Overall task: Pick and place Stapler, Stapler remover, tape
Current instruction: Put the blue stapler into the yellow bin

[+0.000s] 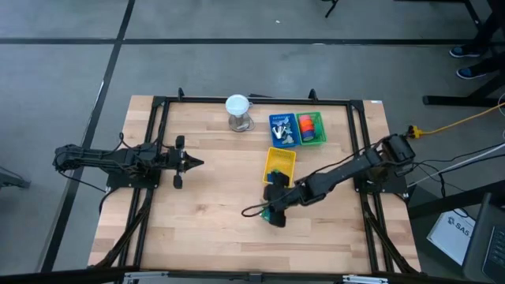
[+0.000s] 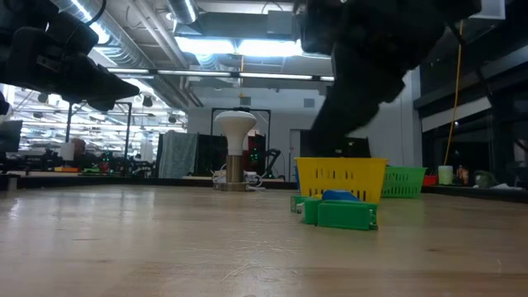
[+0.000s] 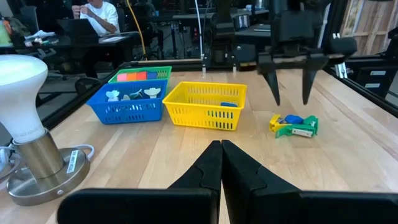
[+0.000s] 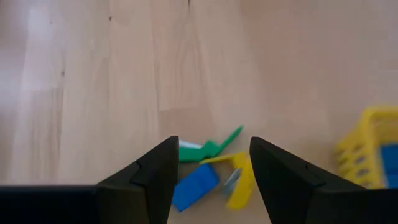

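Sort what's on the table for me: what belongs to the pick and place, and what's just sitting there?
Job:
- loose staplers, under the open right tool
- yellow basket
- blue basket holding staple removers
- green basket holding tape

Lying about:
- white lamp
- left tool, shut, waiting at the left

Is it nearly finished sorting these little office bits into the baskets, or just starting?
Well along. The green basket holds orange and red tape pieces, the blue basket grey claws, the yellow basket a blue stapler. The open right gripper hovers over the last staplers on the table, nothing gripped. The left gripper waits shut.
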`<state>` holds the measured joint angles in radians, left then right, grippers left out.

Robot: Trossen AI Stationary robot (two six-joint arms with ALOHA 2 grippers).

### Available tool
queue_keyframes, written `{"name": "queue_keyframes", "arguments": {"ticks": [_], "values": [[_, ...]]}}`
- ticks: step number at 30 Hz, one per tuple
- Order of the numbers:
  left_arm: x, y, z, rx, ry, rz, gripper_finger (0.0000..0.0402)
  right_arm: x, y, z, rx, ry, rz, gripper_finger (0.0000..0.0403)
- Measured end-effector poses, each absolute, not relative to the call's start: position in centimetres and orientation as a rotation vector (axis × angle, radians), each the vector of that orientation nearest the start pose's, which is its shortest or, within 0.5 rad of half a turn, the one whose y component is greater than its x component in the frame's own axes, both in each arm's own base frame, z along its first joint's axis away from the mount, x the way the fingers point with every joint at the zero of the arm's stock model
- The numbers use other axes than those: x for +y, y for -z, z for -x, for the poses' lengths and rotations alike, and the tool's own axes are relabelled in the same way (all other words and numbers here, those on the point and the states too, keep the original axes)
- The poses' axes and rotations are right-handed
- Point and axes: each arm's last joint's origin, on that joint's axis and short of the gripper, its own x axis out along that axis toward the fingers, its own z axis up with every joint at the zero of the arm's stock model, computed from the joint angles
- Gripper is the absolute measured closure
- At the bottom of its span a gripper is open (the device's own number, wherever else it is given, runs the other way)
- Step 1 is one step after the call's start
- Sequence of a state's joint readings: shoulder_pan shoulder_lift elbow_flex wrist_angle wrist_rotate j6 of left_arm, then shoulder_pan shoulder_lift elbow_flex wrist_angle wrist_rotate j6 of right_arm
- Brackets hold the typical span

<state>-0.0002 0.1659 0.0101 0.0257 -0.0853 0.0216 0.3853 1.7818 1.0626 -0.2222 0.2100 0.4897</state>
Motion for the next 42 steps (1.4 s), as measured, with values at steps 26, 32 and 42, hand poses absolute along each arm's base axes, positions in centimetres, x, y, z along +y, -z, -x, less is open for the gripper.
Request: {"name": "queue_keyframes", "arguments": {"ticks": [26, 32, 42], "values": [[0.2, -15.6, -10.7, 0.131, -0.084, -0.027, 0.0400, 15.3, -13.6, -32.1, 1.006, 0.324, -0.607, 0.0201], [0.2, -15.6, -10.7, 0.131, -0.084, -0.027, 0.0400, 15.6, -12.6, -32.6, 0.997, 0.320, -0.616, 0.0201], [0.2, -15.6, -10.7, 0.131, -0.084, -0.027, 0.0400, 14.8, -12.1, -33.2, 0.968, 0.364, -0.613, 0.0203]]}}
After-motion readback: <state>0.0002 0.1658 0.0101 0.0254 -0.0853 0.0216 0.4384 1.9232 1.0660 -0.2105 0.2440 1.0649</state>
